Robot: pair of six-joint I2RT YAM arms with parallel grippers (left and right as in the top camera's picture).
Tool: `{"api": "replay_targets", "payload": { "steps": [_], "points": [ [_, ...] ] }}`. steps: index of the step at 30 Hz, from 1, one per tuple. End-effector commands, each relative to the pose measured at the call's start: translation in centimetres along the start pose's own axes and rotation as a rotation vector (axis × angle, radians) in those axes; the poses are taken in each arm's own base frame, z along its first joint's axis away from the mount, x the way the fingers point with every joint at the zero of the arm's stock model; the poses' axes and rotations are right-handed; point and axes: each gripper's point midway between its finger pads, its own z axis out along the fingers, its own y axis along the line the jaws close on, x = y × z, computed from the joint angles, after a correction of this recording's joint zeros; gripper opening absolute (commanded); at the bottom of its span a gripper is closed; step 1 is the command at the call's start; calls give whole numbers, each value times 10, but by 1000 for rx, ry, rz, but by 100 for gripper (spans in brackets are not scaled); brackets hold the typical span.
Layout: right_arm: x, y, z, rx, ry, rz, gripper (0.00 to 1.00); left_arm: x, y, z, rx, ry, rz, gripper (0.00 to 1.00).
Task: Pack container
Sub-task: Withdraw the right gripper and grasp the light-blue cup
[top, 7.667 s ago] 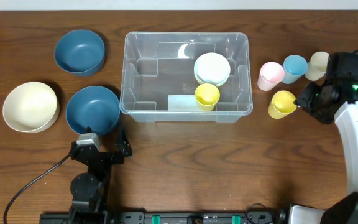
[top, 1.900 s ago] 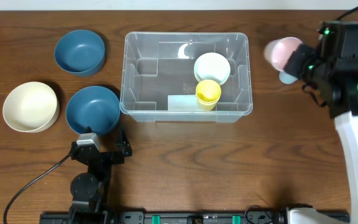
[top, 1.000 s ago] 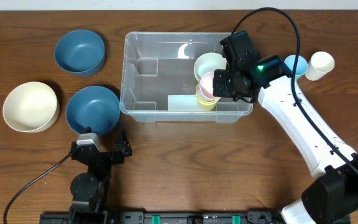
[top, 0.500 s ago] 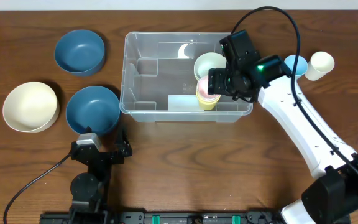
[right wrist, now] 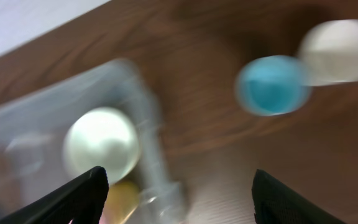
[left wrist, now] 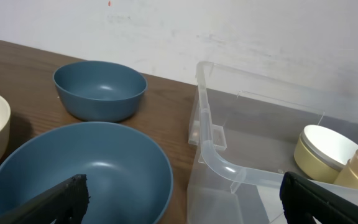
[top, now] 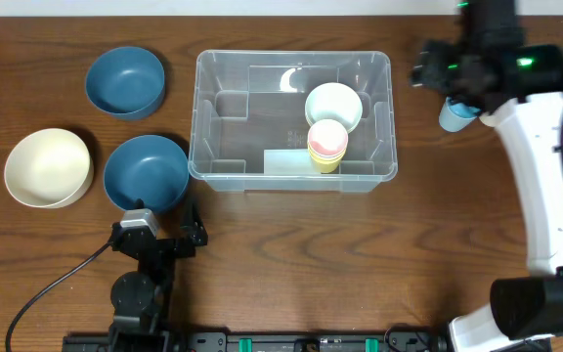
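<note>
The clear rectangular container (top: 229,133) is seen upright and open-topped, set just right of the nearer blue bowl (top: 146,173).

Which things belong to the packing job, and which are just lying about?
Job: container, pink cup on yellow cup inside, pale bowl inside, blue cup outside.
Lying about, maybe packed later: far blue bowl, near blue bowl, cream bowl.

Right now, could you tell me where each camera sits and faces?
Overhead: above the table, looking straight down on the bin; the right arm shows.
Left wrist: low beside a blue bowl, facing the bin; the left gripper shows.
Right wrist: raised, looking down, blurred, at a blue cup; the right gripper shows.
All three share the bin.
</note>
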Motion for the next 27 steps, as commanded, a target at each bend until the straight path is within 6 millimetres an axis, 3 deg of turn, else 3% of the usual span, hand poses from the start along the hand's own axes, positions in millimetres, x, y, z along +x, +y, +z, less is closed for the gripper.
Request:
{"api": "replay_targets", "payload": {
  "steps": [1,5,11,27],
  "points": [
    [-10,-46,28,101,33,103,75,16,9,1,-35,43,17,98],
    [-3,-83,69,177,128,164,74,16,9,1,-35,43,17,98],
    [6,-102,113,217,199,192,73,16,9,1,-35,43,17,98],
    [21,-128,154,334,241,238,67,16,9,1,-35,43,17,98]
  ]
}}
